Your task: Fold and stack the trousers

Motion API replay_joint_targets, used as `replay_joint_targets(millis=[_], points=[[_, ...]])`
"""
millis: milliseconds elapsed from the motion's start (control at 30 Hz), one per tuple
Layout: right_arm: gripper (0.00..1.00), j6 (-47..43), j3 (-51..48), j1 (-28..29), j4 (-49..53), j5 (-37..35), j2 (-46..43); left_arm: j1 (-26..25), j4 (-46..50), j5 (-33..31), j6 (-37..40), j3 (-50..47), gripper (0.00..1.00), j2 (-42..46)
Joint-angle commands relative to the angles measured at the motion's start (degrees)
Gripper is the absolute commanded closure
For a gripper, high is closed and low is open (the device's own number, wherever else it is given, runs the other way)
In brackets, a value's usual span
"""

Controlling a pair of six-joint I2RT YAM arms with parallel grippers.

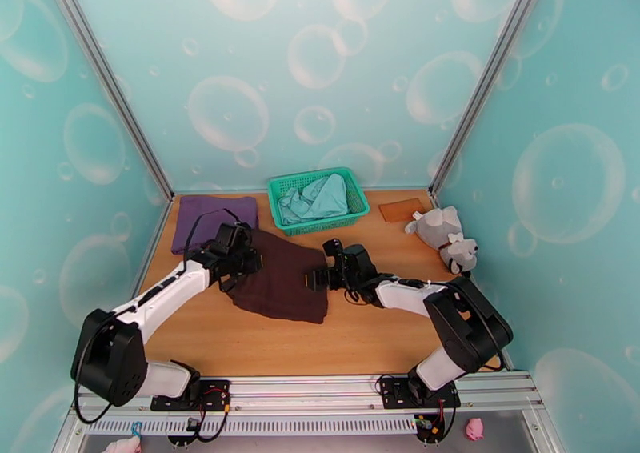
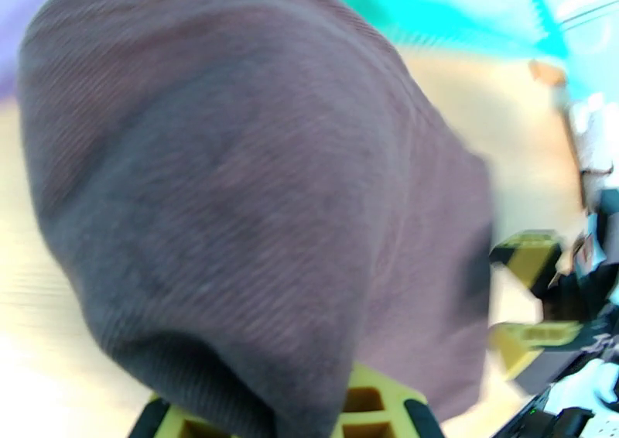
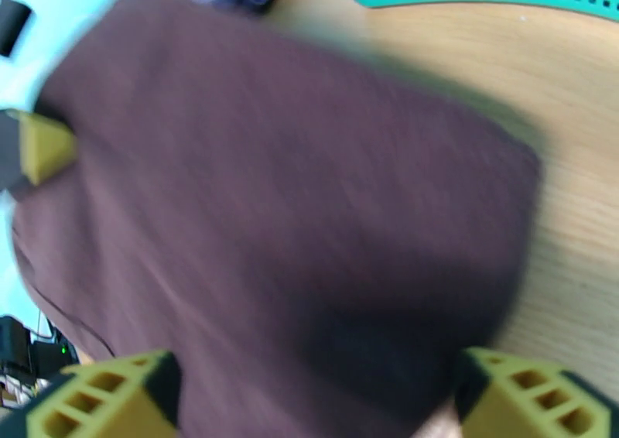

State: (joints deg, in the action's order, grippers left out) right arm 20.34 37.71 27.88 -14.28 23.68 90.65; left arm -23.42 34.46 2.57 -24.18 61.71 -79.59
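The trousers [image 1: 280, 286] lie mid-table [image 1: 360, 338] between the left gripper [image 1: 230, 280] and the right gripper [image 1: 317, 278], with the cloth [image 1: 214, 214] behind-left, the basket [image 1: 324, 224] holding a garment [image 1: 316, 197] directly behind, and the plush toy [image 1: 444, 237] back-right.

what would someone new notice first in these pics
The dark brown trousers sprawl mid-table between both arms, the left gripper pinching their left edge and the right gripper open at their right edge. Behind them stands a bright green basket holding a pale teal garment, with a purple cloth to its left and a grey plush toy to its right.
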Motion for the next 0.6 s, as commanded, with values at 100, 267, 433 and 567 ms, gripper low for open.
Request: replay_joint_targets(millis=[100, 267, 433, 567], points=[[0.01, 1.9, -1.3, -0.5, -3.1, 3.3, -1.2, 0.5, 19.0, -11.8, 1.3, 13.2, 1.00, 2.0], [0.01, 2.0, -1.4, -0.5, -3.0, 3.7, -1.9, 0.5, 24.8, -15.7, 2.6, 22.6, 1.00, -1.7], [0.01, 1.6, -1.5, -0.6, -2.7, 3.0, -2.4, 0.8, 26.4, -17.2, 4.6, 30.3, 1.00, -6.9], [0.01, 1.4, -1.3, -0.6, -2.6, 3.0, -2.2, 1.8, 26.6, -18.1, 5.9, 37.3, 1.00, -11.3]])
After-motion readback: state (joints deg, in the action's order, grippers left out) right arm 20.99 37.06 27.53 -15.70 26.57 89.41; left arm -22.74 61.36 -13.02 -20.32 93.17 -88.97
